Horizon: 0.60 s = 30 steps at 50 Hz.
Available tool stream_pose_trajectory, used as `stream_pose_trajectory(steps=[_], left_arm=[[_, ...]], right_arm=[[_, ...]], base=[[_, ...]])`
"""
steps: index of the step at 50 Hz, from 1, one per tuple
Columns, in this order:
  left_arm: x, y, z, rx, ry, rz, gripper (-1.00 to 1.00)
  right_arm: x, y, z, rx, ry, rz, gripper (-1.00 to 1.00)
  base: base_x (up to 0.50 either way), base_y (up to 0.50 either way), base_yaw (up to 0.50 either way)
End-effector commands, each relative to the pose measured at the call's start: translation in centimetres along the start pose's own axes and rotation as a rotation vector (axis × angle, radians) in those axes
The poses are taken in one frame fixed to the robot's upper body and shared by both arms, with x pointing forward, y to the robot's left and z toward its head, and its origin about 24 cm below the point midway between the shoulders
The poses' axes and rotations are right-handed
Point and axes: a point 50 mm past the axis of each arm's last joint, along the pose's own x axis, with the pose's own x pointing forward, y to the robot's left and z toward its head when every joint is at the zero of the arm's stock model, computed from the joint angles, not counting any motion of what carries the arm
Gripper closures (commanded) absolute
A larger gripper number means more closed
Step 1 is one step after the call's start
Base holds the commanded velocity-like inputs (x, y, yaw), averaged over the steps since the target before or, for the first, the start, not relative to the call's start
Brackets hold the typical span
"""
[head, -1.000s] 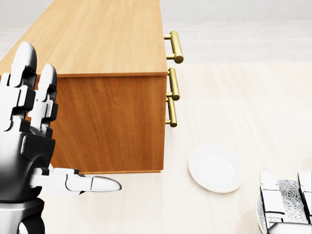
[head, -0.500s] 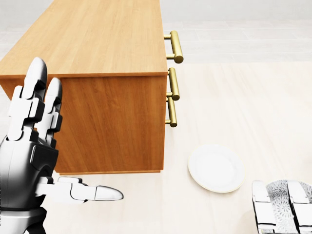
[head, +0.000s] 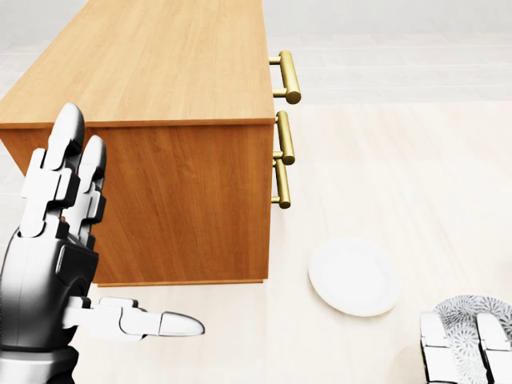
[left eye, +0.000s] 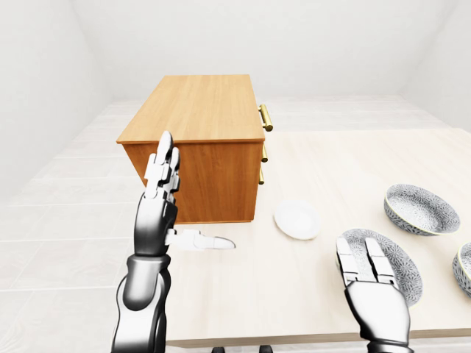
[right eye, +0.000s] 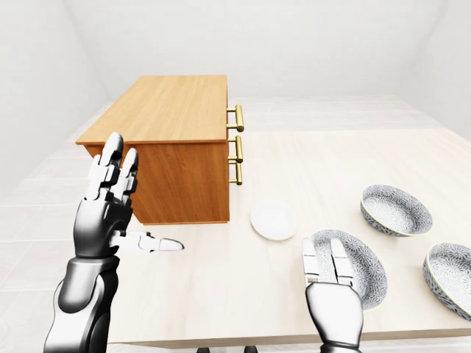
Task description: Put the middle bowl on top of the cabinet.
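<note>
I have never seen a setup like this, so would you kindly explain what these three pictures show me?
These are simulator renders from three cameras on a humanoid robot's head, looking over its arms: two eye views and a closer head view. The black and white left hand is raised, fingers spread; the right hand extends flat over one grey patterned bowl. On the pale table stand a wooden cabinet with brass handles, a white plate and two more patterned bowls. Nothing is held.

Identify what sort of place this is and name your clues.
Likely a bare simulated test room, not a lived-in kitchen: plain white walls, a pale wooden table carrying a small cabinet with brass handles, three patterned bowls and a white plate.
</note>
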Motion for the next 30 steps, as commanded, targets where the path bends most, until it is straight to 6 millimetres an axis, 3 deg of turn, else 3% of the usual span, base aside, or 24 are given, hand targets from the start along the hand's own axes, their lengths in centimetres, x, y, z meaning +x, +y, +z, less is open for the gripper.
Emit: stream_pose_trajectory(steps=[1,19,30], left_arm=[[-0.1,-0.1,0.0,0.001,0.003,-0.005,-1.0],[-0.1,-0.6,-0.1,0.004,0.01,-0.033,-1.0],[-0.2,-0.7,0.0,-0.001,0.007,-0.039,-1.0]], right_arm=[[0.1,0.8,-0.7,0.008,0.037,0.015,-1.0],[-0.7,2.7,-1.0,0.03,0.063,0.043,-1.0],[-1.1,2.6,-1.8,0.028,0.096,0.043,-1.0]], base=[[0.0,0.0,0.0],[0.0,0.0,0.0],[0.0,0.0,0.0]])
